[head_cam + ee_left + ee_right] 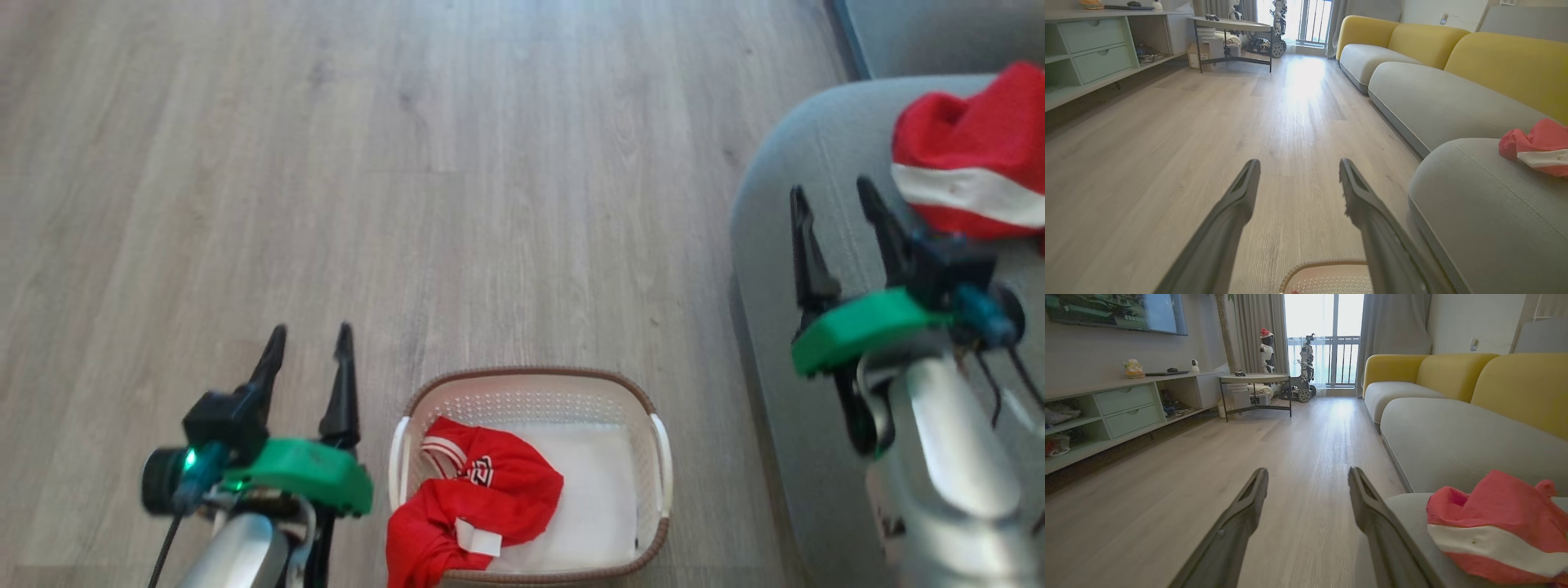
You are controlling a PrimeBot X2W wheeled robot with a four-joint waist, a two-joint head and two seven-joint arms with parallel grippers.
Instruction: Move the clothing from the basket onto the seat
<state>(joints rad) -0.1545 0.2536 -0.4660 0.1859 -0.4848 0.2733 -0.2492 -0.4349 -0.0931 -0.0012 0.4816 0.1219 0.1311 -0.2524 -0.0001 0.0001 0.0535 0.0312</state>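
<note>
My left gripper [312,329] hangs over the wood floor [408,163] just left of the basket [531,372], fingers apart, nothing btwn them. My right gripper [829,188] is up over the front edge of the seat [775,180], fingers also spread wide & empty.

One red shirt [498,490] is in the basket, bunched in its left half, w/ one part draped over the near-left rim. A white label [479,539] shows low on it, and there's white-striped trim near the top. The right half of the basket's bottom is bare white.

The other red piece [971,147] lies crumpled on the seat w/ a broad white stripe across it. It's just right of my right gripper's fingers; can't tell if it touches them.

The basket sits on the floor, near the seat but apart from it. In the left wrist view its far rim shows below my fingers, seat off to the right. More grey cushions w/ yellow backs [1506,61] run on beyond the seat.
</note>
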